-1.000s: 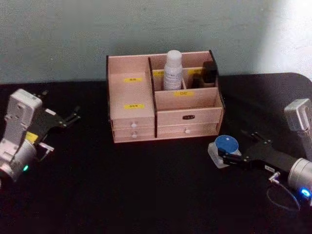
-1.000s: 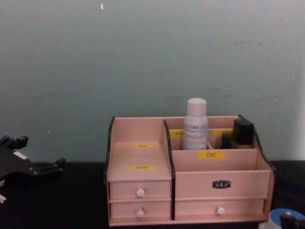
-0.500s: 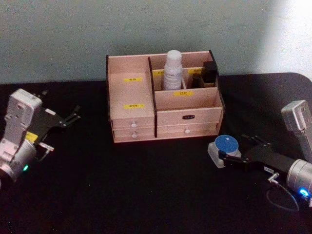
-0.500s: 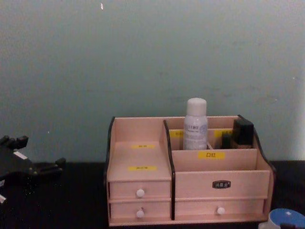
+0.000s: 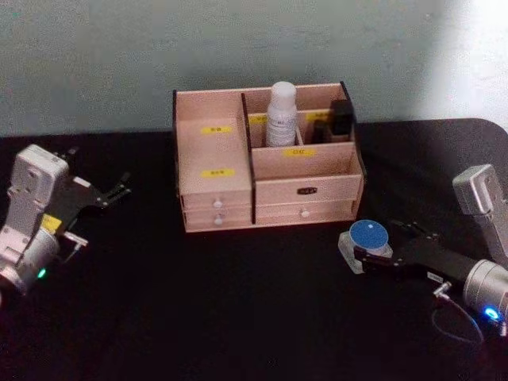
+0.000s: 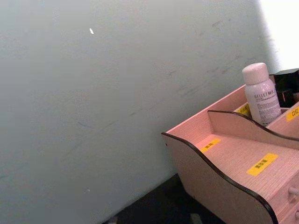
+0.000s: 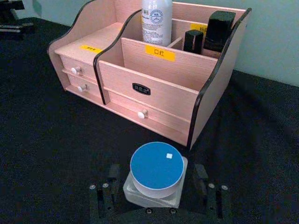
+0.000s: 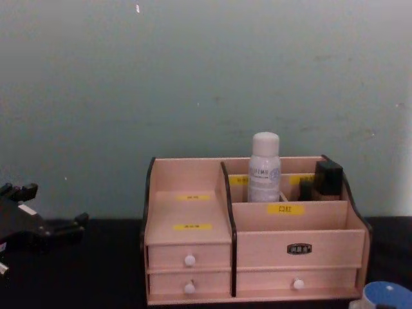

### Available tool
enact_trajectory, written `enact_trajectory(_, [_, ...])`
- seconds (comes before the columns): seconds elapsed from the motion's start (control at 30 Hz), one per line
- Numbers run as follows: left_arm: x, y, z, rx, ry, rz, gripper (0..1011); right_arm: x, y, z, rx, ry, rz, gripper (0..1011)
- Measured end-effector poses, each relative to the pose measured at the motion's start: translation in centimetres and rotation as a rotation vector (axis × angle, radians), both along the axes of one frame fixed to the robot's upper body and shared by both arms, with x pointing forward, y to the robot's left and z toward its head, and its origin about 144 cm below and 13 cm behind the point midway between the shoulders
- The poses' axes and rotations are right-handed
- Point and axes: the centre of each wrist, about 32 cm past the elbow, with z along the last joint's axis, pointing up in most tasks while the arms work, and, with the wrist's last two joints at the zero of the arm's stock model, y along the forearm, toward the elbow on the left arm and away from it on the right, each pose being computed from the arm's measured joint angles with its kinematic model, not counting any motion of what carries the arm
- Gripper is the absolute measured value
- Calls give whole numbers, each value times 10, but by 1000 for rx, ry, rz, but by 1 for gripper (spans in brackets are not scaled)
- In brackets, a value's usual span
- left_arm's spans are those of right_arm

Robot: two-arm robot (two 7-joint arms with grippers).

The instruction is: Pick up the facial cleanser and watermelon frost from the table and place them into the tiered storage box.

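Note:
The facial cleanser stands upright in a back compartment of the tiered storage box. On the black table, to the front right of the box, sits the watermelon frost. My right gripper is open around the jar, with one finger on each side and a gap to the glass. My left gripper is parked at the far left, open and holding nothing.
Two dark cosmetic containers fill the box's back right compartment beside the cleanser. The front right compartment and the left stepped shelf hold nothing. A pale wall rises close behind the box.
My right gripper has settled slightly around the jar, and its finger has dropped out of the chest view. The jar, the bottle and my left arm have stayed put.

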Motion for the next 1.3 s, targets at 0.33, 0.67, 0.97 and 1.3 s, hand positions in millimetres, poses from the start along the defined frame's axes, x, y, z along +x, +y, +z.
enact_trajectory(0.33, [0,0,0,0,0,0,1001,5,2,-2,-11,-11,3,1002])
enact_trajectory(0.67, [0,0,0,0,0,0,1001,9,3,-4,-21,-10,1,1003])
enact_trajectory(0.97, [0,0,0,0,0,0,1001,10,3,-5,-23,-8,0,1003])
enact_trajectory(1.3, [0,0,0,0,0,0,1001,11,3,-6,-23,-3,-1,1003])
